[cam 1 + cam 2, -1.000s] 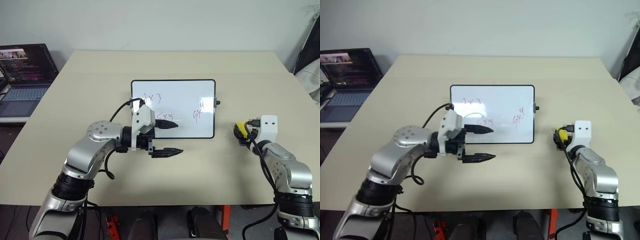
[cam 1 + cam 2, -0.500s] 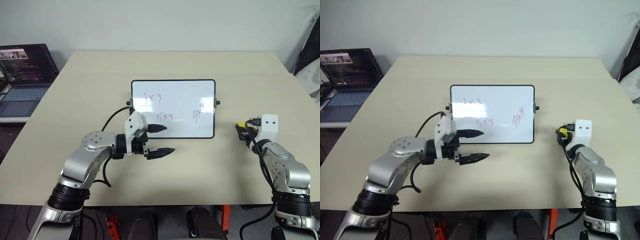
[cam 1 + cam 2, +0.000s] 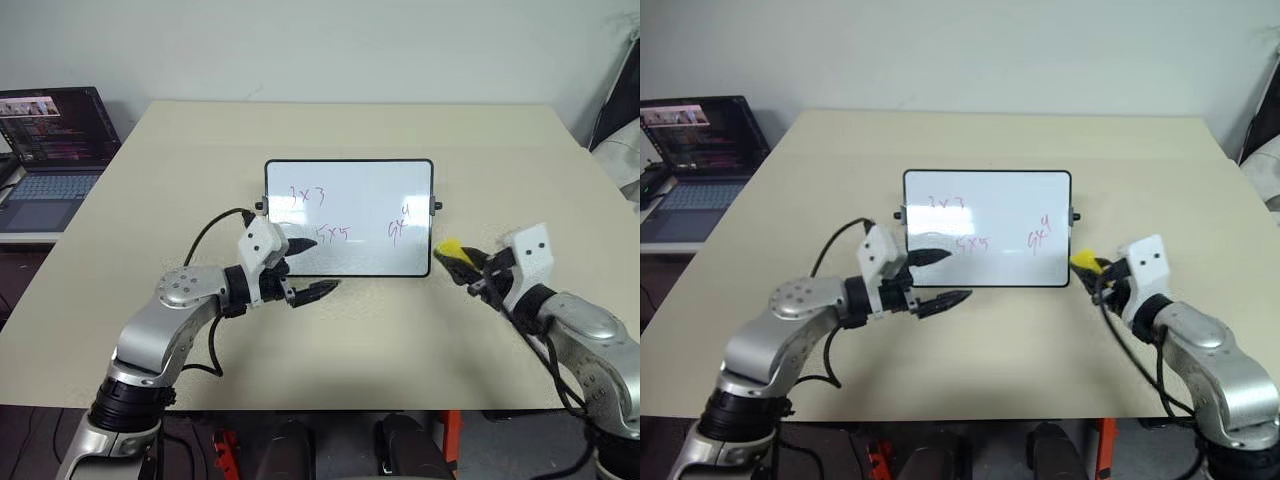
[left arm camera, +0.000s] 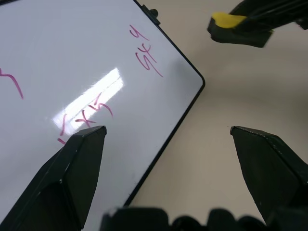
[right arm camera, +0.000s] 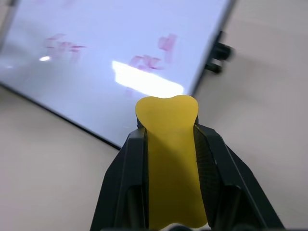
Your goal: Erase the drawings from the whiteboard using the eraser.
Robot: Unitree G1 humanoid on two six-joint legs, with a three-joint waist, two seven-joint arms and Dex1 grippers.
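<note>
The whiteboard stands mid-table, carrying faint pink drawings: "3x3", "5x5" and a "9x4" mark. My right gripper hovers just off the board's near right corner, shut on the yellow eraser. In the right wrist view the eraser is pinched between both fingers, its end poking out toward the board's edge. My left gripper is open and empty. It straddles the board's near edge, one finger over the "5x5", the other over bare table.
An open laptop sits on a lower side table to the left. Dark fabric hangs at the right edge. The beige table has bare room in front of the board and beyond it.
My right gripper closed on the eraser, lifted it off the table and carried it left toward the board's near right corner. My left gripper slid left along the board's near edge and turned.
</note>
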